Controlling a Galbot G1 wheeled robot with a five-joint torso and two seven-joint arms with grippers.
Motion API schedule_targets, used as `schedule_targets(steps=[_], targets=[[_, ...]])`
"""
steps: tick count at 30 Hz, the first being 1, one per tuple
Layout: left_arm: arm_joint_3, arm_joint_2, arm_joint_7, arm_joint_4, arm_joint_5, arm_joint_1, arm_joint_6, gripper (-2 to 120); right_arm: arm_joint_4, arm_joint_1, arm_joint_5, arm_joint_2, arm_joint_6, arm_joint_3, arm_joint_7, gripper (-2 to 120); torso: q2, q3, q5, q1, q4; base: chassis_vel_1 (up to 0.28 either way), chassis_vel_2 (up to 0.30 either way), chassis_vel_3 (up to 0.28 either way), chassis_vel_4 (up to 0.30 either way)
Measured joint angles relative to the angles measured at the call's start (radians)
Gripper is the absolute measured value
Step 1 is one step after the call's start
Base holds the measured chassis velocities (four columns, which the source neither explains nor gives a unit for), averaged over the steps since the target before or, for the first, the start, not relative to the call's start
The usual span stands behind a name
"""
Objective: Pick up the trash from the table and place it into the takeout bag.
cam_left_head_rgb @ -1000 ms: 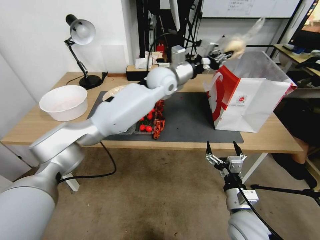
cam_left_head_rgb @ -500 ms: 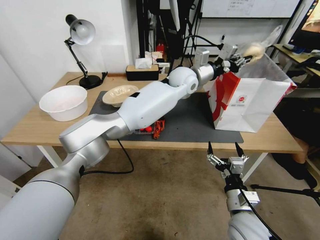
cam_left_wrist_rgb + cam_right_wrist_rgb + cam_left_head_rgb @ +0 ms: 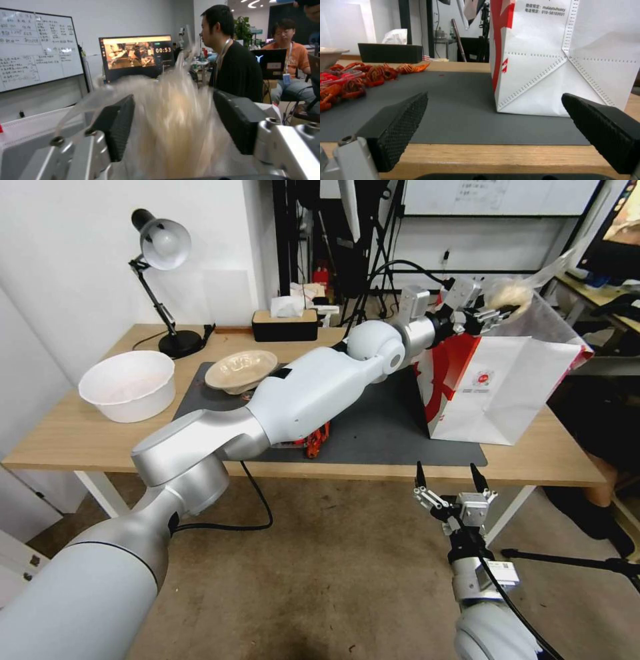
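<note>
- Table (image 3: 80,437) is spanning the middle of the head view, light wood, with a dark grey mat (image 3: 373,423) lying on its centre.
- Left arm is stretching diagonally from lower left to upper right of the head view, crossing over the mat.
- Takeout bag (image 3: 507,387) is standing upright at right of centre, on the mat's right end, white with red side and small round red logo; in the right wrist view it (image 3: 563,57) is filling the upper right.
- White tub (image 3: 128,383) is sitting on the wood at left, off the mat.
- Desk lamp (image 3: 160,280) is standing at upper left, at the table's back edge.
- Beige shallow bowl (image 3: 240,369) is resting on the mat's upper left corner, beside the arm.
- Red litter (image 3: 317,437) is peeking out under the arm at the mat's front edge; in the right wrist view it (image 3: 350,75) is lying at left.
- Black tissue box (image 3: 285,325) is sitting at the table's back, centre.
- Left gripper (image 3: 490,313) is hovering at upper right, just above the bag's open top, fingers (image 3: 115,130) opening to release the clear bag with pale lump (image 3: 510,292); the lump (image 3: 176,130) is blurring between the pads.
- Right gripper (image 3: 448,483) is hanging at lower right, below the table's front edge, fingers (image 3: 396,125) spread apart, gripping nothing.
</note>
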Motion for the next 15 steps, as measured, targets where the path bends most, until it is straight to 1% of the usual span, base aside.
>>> schedule_targets(steps=[1,2,4,5,6,8,10,11,13,14,15], targets=[[0.0,0.0,0.0,0.0,0.0,0.0,0.001,66,0.0,0.0,0.0,0.0,0.0,0.0,0.0,100,0.0,0.0,0.0,0.0,0.0,0.0,0.0,0.0,0.0],[0.0,0.0,0.0,0.0,0.0,0.0,0.001,66,0.0,0.0,0.0,0.0,0.0,0.0,0.0,100,0.0,0.0,0.0,0.0,0.0,0.0,0.0,0.0,0.0],[0.002,0.002,0.0,0.001,0.0,-0.003,0.004,77,0.0,0.0,0.0,-0.001,0.0,0.0,0.001,100,0.0,0.0,0.0,0.0,-0.0001,0.0,0.0,0.0,0.0],[0.003,0.003,0.0,0.001,0.0,-0.003,0.004,80,0.0,0.001,0.0,-0.001,0.0,0.0,0.001,100,0.0,0.0,0.0,0.0,-0.0001,0.0,0.0,0.0,0.0],[0.003,0.003,0.0,0.001,0.0,-0.003,0.004,80,0.0,0.001,0.0,-0.001,0.0,0.0,0.001,100,0.0,0.0,0.0,0.0,-0.0001,0.0,0.0,0.0,0.0],[0.007,0.007,0.0,0.0,0.001,-0.005,0.01,92,0.001,0.003,0.0,-0.001,0.0,0.0,0.001,100,0.0,0.0,0.0,0.0,0.0,0.0,0.0,0.0,0.0],[-0.004,0.009,-0.001,-0.003,0.002,-0.005,0.012,99,0.002,0.005,0.001,-0.002,0.0,0.001,0.002,100,0.0,0.0,0.0,0.0,-0.0001,0.0,0.0,0.0,0.0],[-0.004,0.009,-0.001,-0.003,0.002,-0.005,0.012,99,0.002,0.005,0.001,-0.002,0.0,0.001,0.002,100,0.0,0.0,0.0,0.0,-0.0001,0.0,0.0,0.0,0.0],[-0.032,0.012,-0.007,-0.014,0.011,-0.001,0.012,99,0.002,0.005,0.001,-0.002,-0.001,0.001,0.002,100,0.0,0.0,0.0,0.0,-0.0003,0.0,0.0,0.0,0.0],[-0.066,0.032,-0.025,-0.049,0.019,0.009,0.012,100,0.003,0.008,0.002,-0.002,-0.002,0.001,0.002,100,0.0,0.0,-0.0001,0.0,-0.0001,0.0,0.0,0.0,0.0],[-0.066,0.032,-0.025,-0.049,0.019,0.009,0.012,100,0.003,0.008,0.002,-0.002,-0.002,0.001,0.002,100,0.0,0.0,-0.0001,0.0,-0.0001,0.0,0.0,0.0,0.0]])
